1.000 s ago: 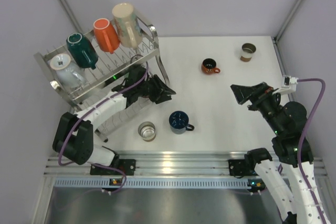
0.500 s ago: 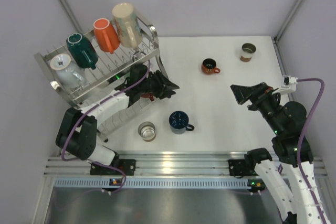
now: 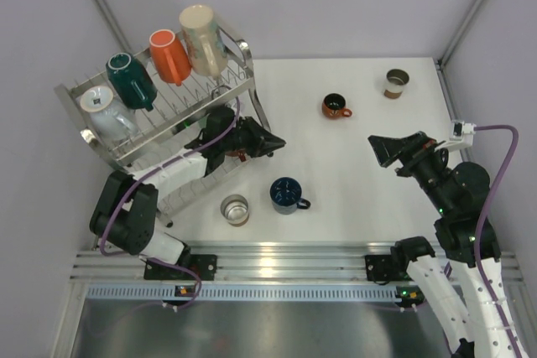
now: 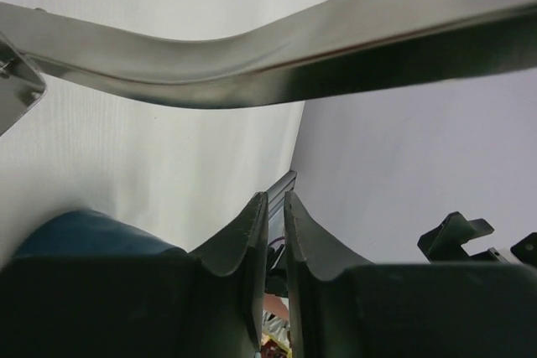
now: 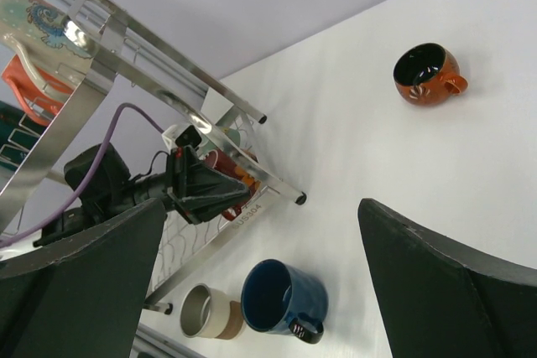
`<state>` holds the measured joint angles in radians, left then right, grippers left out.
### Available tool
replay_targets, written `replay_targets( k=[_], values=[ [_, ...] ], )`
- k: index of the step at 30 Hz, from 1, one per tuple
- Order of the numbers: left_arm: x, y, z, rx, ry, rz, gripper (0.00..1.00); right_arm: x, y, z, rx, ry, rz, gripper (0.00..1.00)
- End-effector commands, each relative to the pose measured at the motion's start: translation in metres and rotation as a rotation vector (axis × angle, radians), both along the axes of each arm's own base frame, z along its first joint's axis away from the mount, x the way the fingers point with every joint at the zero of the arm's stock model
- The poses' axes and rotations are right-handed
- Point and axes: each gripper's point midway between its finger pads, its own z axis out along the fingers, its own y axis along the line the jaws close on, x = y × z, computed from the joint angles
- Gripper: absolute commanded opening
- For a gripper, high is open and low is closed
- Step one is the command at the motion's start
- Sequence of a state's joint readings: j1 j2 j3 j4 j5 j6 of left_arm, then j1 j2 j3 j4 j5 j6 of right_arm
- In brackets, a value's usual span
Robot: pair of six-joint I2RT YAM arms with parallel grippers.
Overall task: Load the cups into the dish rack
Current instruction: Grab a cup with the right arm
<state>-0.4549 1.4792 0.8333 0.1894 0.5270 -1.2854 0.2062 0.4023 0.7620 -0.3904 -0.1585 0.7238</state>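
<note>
Left tool [image 3: 270,142] is nearly closed, a thin slit between the tips and nothing visibly gripped. It sits at the lower tier of the two-tier steel wire dish rack [image 3: 164,116], just beside the red cup [image 3: 238,154]. Right tool [image 3: 384,150] is wide open and empty over the white tabletop [image 3: 352,182]. Tall beige cup [image 3: 201,39] and orange cup [image 3: 170,56] are on the upper tier, and the navy mug [image 3: 285,194] is on the tabletop.

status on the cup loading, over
Left tool nearly shut, empty, at the rack, lower tier. Right tool open, empty. Four cups on top tier, four on table.
</note>
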Motion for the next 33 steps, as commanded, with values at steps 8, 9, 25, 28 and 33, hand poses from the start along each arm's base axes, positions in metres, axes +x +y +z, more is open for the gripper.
replay_targets(
  k=[8,9,25,28,33],
  values=[
    [-0.006,0.003,0.018,-0.046,-0.076,0.002,0.10,-0.002,-0.002,0.014,-0.003,-0.043,-0.007,0.99],
    [-0.007,0.002,0.019,-0.048,-0.079,-0.003,0.10,-0.001,-0.002,0.013,-0.005,-0.041,-0.006,0.99],
    [-0.056,-0.054,0.011,-0.016,-0.093,-0.155,0.17,0.000,-0.002,0.010,0.000,-0.021,-0.009,0.99],
    [-0.068,-0.072,0.015,0.026,-0.149,-0.222,0.18,-0.001,-0.003,0.009,-0.008,-0.019,-0.015,0.99],
    [-0.088,-0.099,0.024,0.213,-0.281,-0.337,0.21,0.006,-0.004,0.000,-0.050,0.015,-0.017,0.99]
  ],
)
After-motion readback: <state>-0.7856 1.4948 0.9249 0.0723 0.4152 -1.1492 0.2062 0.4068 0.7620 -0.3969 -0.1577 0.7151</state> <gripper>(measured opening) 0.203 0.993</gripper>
